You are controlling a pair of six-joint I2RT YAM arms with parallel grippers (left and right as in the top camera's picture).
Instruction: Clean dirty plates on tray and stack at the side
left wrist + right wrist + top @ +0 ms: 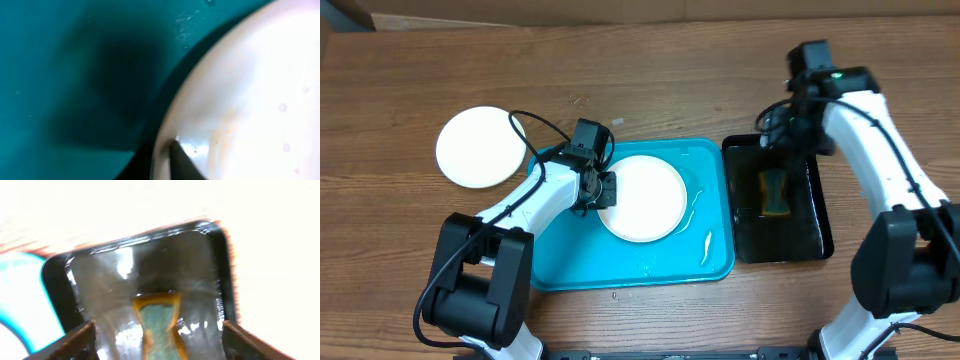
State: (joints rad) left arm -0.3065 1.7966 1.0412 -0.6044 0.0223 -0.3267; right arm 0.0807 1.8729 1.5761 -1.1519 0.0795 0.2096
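A white plate (645,200) lies in the turquoise tray (570,265). My left gripper (602,189) is shut on the plate's left rim. In the left wrist view one dark finger (182,160) lies on the plate's inner face (250,90), with the tray floor (60,75) in shadow beneath. A second pale plate (478,147) lies on the table to the left of the tray. No third plate shows. My right gripper (778,135) is open and empty above the back of the black tray (815,240). It also shows in the right wrist view (159,347).
A yellow-and-green sponge (775,192) lies in the wet black tray, and it shows between my right fingers in the right wrist view (157,315). Water streaks (705,245) lie on the turquoise tray's right side. Wooden table all round.
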